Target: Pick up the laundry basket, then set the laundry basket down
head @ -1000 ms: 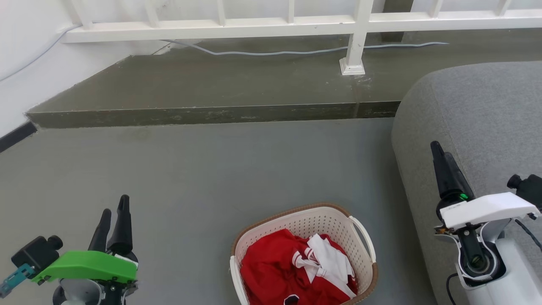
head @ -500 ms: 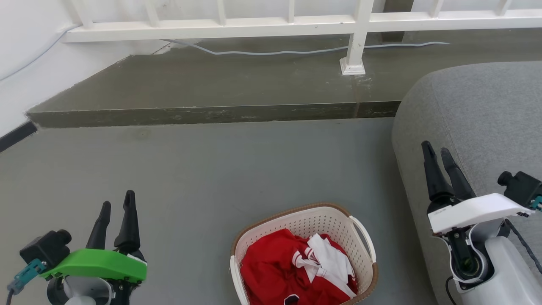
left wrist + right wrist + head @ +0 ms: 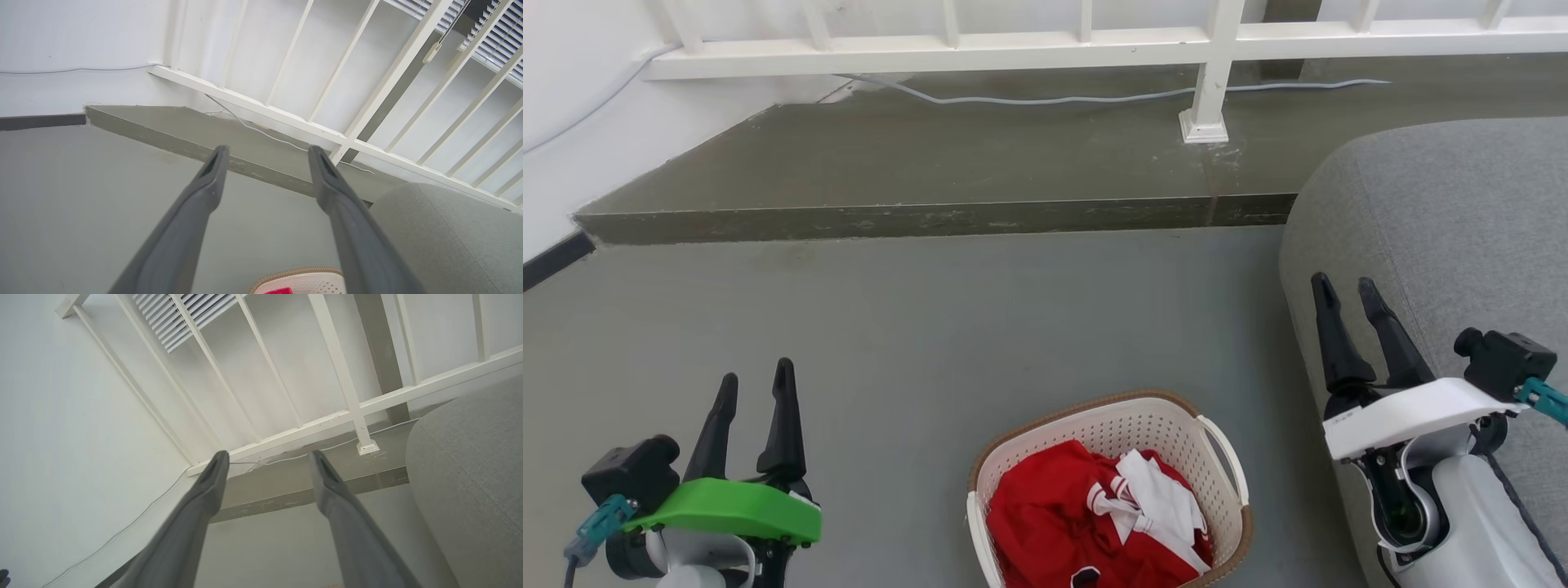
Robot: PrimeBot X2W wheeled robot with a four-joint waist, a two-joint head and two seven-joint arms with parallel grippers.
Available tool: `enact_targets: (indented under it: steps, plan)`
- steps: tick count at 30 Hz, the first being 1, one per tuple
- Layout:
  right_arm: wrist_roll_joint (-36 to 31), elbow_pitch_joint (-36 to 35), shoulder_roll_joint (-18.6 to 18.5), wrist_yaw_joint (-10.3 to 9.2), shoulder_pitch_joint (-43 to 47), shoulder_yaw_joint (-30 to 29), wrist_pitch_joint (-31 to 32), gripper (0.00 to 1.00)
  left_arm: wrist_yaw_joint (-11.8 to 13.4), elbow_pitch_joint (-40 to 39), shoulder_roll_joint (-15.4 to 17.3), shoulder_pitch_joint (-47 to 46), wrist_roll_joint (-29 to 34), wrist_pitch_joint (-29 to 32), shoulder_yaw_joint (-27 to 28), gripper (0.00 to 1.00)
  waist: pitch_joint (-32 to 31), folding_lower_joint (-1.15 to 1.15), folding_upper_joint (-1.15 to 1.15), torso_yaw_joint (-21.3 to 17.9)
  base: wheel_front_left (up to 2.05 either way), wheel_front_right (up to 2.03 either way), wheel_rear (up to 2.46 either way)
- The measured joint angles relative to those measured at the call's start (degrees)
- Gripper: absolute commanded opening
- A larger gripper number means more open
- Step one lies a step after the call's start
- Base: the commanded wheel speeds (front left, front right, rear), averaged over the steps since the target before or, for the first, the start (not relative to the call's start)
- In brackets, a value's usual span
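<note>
The laundry basket stands on the grey floor at the bottom middle of the head view, cream-white and perforated with a brown rim and white loop handles. Red and white clothes lie inside it. My left gripper hangs to the basket's left, open and empty, well apart from it. Over to the right, in front of the sofa, is my right gripper, also open and empty. The left wrist view catches the basket's rim at its bottom edge, below the spread left gripper. The right gripper points at the railing.
A grey sofa fills the right side. A raised concrete step crosses the floor ahead, with a white railing, its post and a loose cable on it. A white wall stands at the left.
Both grippers are still open, as they were a second ago. The left gripper has shifted right and up the view; the right one has shifted left, both nearer the basket. The basket is unmoved.
</note>
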Motion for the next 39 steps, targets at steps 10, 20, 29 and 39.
enact_targets:
  steps: [10, 20, 29, 39]
  plan:
    - [-8.42, -0.01, 0.09, 0.02, -0.02, 0.19, -2.14, 1.0, -0.09, -0.96, -0.29, -0.02, 7.38, -2.14, -0.1, 1.0, 0.15, 0.0, 0.0, 0.03, 0.0, 0.0, 0.0]
    - [-13.85, 0.07, 0.45, 0.03, -0.22, -0.53, -3.47, 1.0, -0.6, -1.26, -0.49, -0.03, 11.34, -3.46, -0.15, 1.0, 0.28, 0.0, 0.0, 0.04, 0.0, 0.0, 0.0]
    - [-14.52, 0.47, 0.89, 0.11, -0.23, -1.52, -3.47, 1.0, -0.79, -1.24, -0.64, -0.03, 11.34, -3.46, -0.04, 1.0, 0.34, 0.0, 0.0, 0.09, 0.0, 0.0, 0.0]
    - [-15.48, 1.02, 1.41, 0.2, -0.23, -1.83, -3.47, 1.0, -1.07, -1.1, -0.73, -0.03, 11.34, -3.46, 0.01, 1.0, 0.61, 0.0, 0.0, 0.05, 0.0, 0.0, 0.0]
